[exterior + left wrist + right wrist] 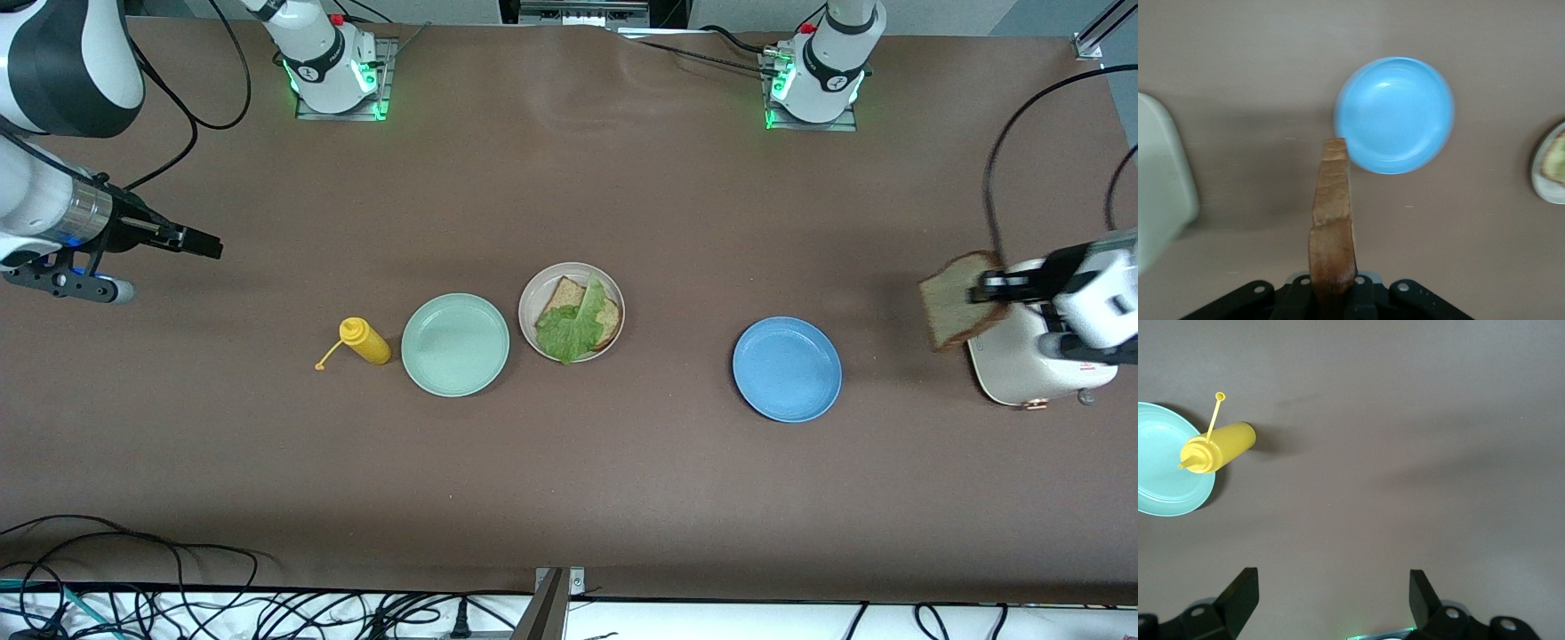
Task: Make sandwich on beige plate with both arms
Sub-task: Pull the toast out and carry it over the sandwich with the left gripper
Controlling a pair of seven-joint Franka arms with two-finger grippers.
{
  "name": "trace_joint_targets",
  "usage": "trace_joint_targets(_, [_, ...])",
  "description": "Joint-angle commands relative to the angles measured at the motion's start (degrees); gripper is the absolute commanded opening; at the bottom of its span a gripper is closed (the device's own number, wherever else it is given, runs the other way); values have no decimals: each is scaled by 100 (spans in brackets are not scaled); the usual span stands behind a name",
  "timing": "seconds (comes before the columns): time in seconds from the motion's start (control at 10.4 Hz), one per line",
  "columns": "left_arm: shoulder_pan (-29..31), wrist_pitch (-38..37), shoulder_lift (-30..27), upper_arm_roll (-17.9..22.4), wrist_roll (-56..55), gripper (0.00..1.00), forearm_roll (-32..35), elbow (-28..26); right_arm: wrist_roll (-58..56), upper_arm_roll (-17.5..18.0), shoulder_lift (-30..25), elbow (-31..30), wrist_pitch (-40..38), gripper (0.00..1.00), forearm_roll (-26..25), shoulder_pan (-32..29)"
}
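Sandwich parts counted: one bread slice (pixel 569 307) and one lettuce leaf (pixel 573 327) lie on the beige plate (pixel 613 299), mid-table; a second bread slice (pixel 958 298) is pinched on edge by the left gripper (pixel 994 286), held in the air over bare table beside the white toaster (pixel 1022 373) at the left arm's end. Plates: three, including one mint plate (pixel 455 345) and one blue plate (pixel 788 369); one yellow bottle (pixel 364 341) stands beside the mint plate. Right gripper (pixel 203 242) hovers with jaws spread over bare table at the right arm's end; that arm waits.
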Motion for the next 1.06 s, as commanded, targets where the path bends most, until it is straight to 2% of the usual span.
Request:
trace_joint_targets(0.0, [-695,95,389,42,-946,0,-817,159,43,45,24,33,-7,100,-87,-43])
trace_joint_targets(0.29, [-1196,736,679,33,-1276,0,-2223,142,35,45,50,33,20,100,-87,-43])
trace_joint_targets(0.67, [-2523,2773,1241,33,-1276,0,-4207,62,70,63,24,33,194,100,-70,-17])
trace_joint_targets(0.77, [-2734,2968,1425,33,-1206,0,-4483,62,96,97,-19,42,204,100,-79,-8])
trace_joint_targets(0.96, [-2982,3137,1742,33,-768,0,-4538,-51,87,107,-29,103,204,100,-87,10])
